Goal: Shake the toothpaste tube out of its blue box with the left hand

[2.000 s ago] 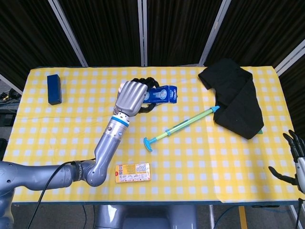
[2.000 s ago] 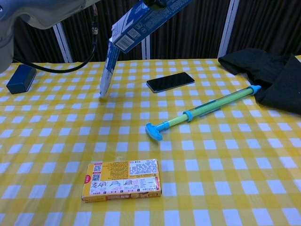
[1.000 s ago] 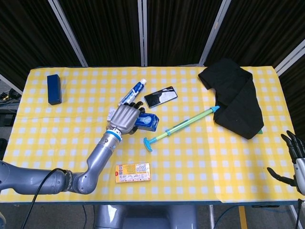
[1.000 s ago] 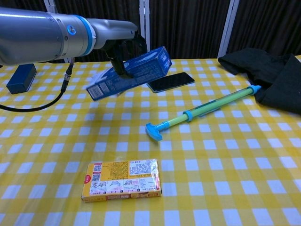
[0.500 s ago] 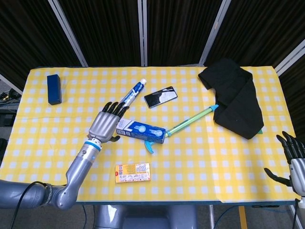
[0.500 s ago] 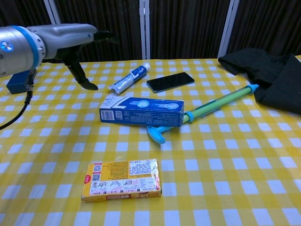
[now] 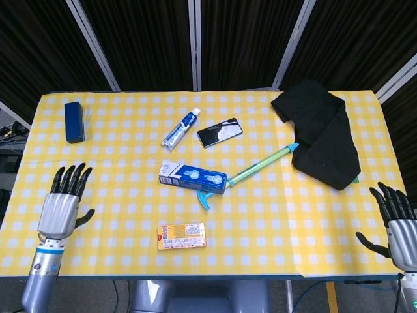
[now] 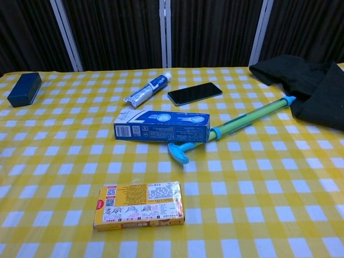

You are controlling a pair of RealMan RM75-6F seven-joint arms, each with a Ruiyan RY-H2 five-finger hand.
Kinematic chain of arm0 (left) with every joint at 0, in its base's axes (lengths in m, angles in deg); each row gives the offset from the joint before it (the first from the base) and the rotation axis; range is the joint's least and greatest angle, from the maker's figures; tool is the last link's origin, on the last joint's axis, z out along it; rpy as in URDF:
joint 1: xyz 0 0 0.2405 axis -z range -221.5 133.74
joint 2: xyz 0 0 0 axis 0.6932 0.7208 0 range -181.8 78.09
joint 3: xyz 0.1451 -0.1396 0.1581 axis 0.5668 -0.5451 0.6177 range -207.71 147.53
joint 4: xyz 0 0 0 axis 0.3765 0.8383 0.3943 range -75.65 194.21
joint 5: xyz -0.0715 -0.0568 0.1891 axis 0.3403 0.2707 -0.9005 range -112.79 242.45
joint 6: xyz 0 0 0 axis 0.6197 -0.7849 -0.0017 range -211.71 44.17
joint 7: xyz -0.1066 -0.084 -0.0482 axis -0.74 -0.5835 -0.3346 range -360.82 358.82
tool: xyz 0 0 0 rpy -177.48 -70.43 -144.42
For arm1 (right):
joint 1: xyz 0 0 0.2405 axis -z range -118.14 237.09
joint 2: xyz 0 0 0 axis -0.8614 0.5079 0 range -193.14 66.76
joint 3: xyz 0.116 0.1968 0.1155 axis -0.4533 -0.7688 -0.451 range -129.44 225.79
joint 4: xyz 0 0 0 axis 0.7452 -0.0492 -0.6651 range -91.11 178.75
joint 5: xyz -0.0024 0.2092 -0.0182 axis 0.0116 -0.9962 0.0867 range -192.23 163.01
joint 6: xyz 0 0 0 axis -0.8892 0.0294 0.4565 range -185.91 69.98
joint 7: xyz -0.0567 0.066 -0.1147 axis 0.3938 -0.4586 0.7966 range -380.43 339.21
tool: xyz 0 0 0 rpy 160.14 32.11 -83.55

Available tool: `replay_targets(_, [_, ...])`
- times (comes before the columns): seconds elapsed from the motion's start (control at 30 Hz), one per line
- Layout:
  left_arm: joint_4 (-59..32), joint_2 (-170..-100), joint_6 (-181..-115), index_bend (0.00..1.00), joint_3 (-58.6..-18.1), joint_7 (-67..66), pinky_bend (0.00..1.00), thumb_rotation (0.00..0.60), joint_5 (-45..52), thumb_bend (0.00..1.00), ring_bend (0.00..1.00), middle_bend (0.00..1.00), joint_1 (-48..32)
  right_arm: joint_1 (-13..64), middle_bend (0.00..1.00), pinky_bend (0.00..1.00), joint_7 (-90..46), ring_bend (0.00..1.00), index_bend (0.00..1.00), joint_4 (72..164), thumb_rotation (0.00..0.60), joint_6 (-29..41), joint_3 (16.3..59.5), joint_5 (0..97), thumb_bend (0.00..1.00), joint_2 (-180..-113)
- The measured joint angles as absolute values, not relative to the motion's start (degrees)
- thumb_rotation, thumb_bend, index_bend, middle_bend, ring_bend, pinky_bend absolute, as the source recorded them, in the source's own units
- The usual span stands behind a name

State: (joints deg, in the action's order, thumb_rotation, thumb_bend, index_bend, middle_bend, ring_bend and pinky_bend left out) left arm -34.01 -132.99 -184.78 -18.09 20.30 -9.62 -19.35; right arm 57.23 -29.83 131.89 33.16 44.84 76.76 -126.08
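Lying flat, rectangular blue box near slim toothpaste tube.

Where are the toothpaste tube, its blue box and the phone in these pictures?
toothpaste tube (image 7: 181, 128): head view, on the middle of the tube's body.
blue box (image 8: 161, 126): chest view, on the middle of its long side face.
phone (image 7: 219, 132): head view, on the middle of its dark screen.
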Motion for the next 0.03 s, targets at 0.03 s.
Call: replay_targets(0.03, [-32.5,-133.5,-185.6,0.00,-17.7,19.1,0.00,0.600,-10.1,0.18,0.00,0.00,-21.0,57.2,0.00,0.00,-29.4,0.00,0.07,131.9,0.600,33.1,45.0,76.9,0.07,-126.2])
